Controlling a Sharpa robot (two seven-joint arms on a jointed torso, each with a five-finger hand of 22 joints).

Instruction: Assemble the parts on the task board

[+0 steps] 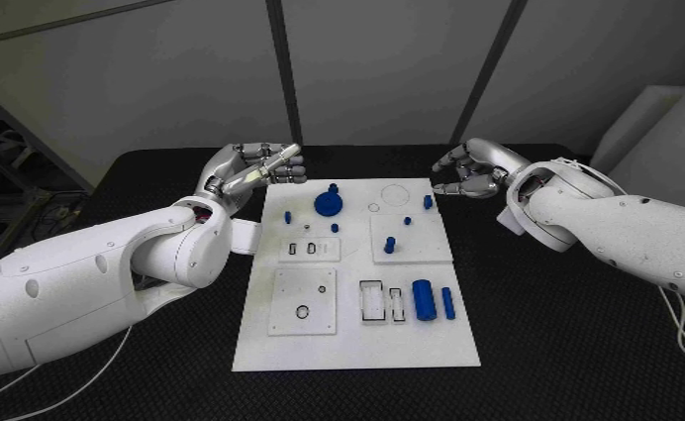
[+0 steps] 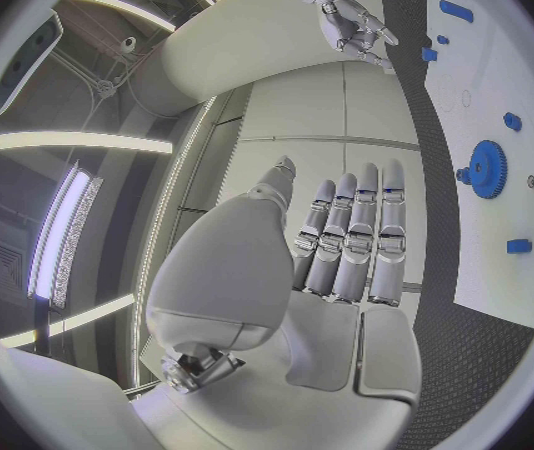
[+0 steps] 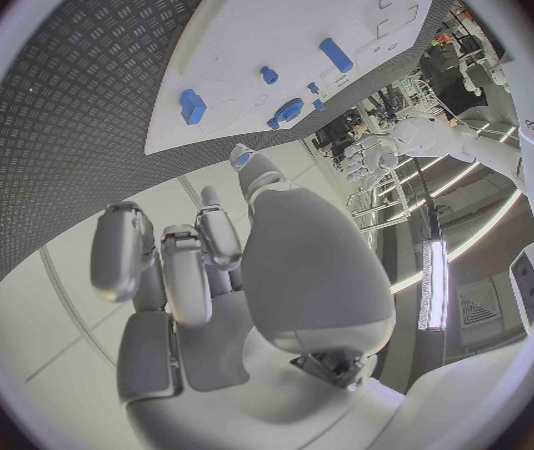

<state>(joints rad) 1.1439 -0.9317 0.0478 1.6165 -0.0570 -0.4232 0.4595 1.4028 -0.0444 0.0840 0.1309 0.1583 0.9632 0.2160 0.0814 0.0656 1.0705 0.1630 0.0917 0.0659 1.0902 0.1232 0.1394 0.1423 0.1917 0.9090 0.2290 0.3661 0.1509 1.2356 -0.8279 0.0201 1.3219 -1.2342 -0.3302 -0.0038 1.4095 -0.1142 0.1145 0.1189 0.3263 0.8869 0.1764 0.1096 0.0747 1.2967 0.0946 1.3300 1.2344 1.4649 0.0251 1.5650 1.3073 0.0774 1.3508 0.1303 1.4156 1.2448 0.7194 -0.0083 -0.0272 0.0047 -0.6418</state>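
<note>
Centrally, the task board (image 1: 357,342) is seen flat on the black surface (image 1: 571,342), w/ bare surface left open on both sides and toward the near edge. The left hand (image 1: 257,171) is held above the surface just off the board's far-left corner, fingers extended straight and close together, nothing gripped. The right hand (image 1: 471,171) is held just off the far-right corner, fingers loosely curled, nothing held. On the board's far half a blue gear (image 1: 330,204) and several small blue pegs are stood; near the right edge a blue cylinder (image 1: 424,299) and a thinner blue rod (image 1: 448,303) are laid side by side. No readable writing on the board.
</note>
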